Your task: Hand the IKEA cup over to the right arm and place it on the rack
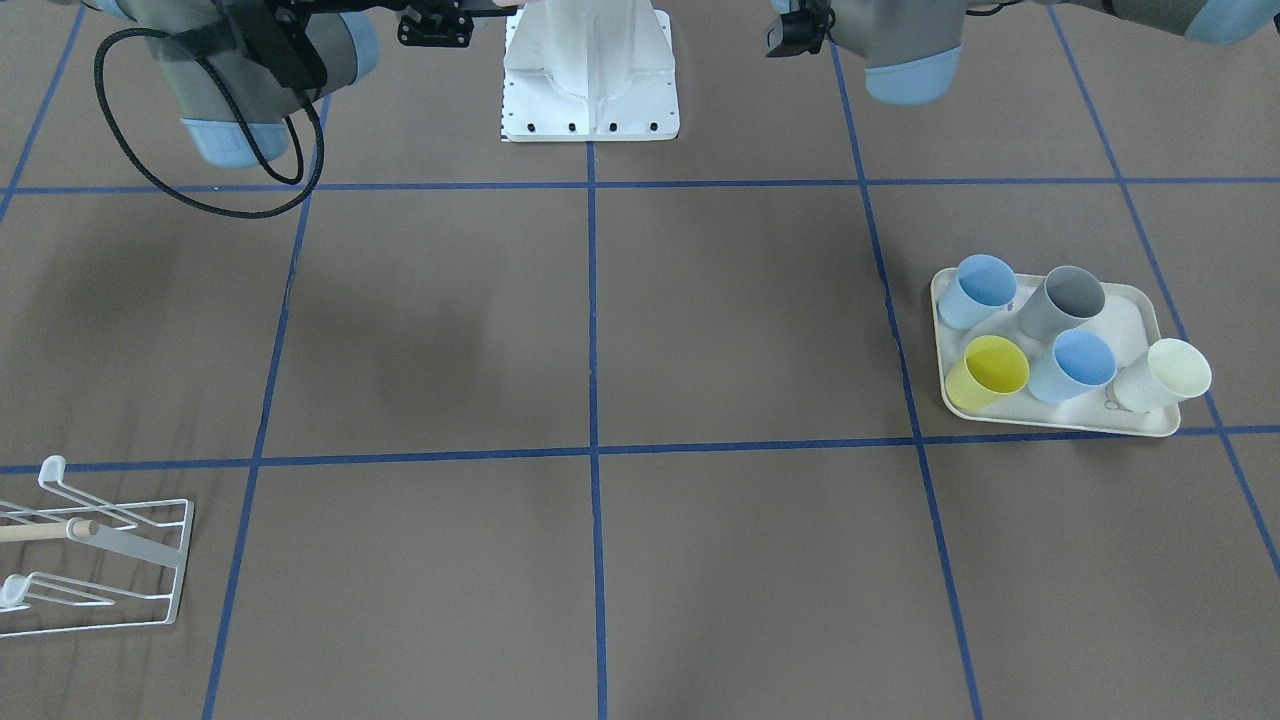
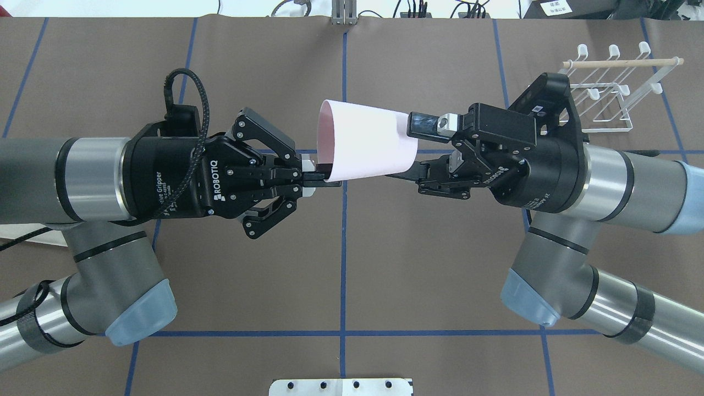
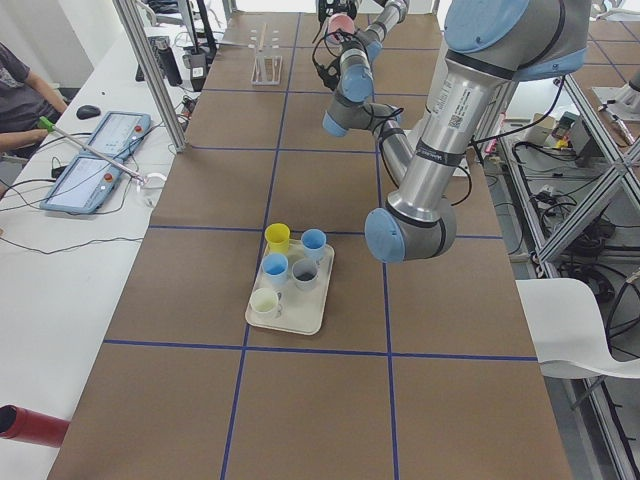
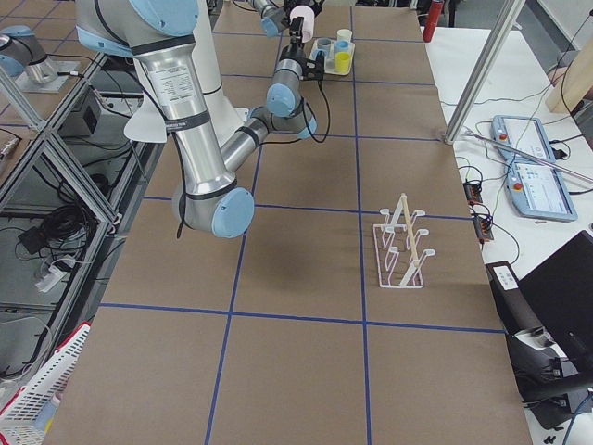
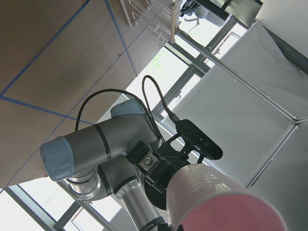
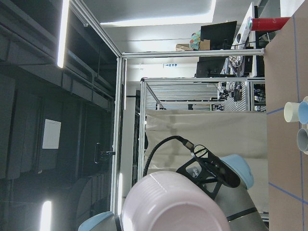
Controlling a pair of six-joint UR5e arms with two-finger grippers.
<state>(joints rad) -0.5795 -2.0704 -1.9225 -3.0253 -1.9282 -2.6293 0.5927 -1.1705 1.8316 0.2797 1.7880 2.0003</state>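
A pale pink cup (image 2: 366, 143) hangs on its side in mid-air between my two grippers. My left gripper (image 2: 319, 179) is shut on the cup's rim at its lower edge, one finger inside the mouth. My right gripper (image 2: 412, 149) is open, its fingers straddling the cup's base, the upper fingertip (image 2: 424, 123) at the base corner. The cup fills the bottom of the left wrist view (image 5: 216, 197) and the right wrist view (image 6: 173, 202). The white wire rack (image 2: 605, 93) with its wooden rod stands on the table beyond the right arm (image 2: 621, 181), and shows in the front view (image 1: 100, 560).
A cream tray (image 1: 1050, 422) holds several cups: two blue (image 1: 978, 290), a grey (image 1: 1065, 302), a yellow (image 1: 990, 372) and a whitish one (image 1: 1165, 375). It stands on the robot's left side. Blue tape lines grid the brown table. The robot's white base (image 1: 590, 70) is at the back.
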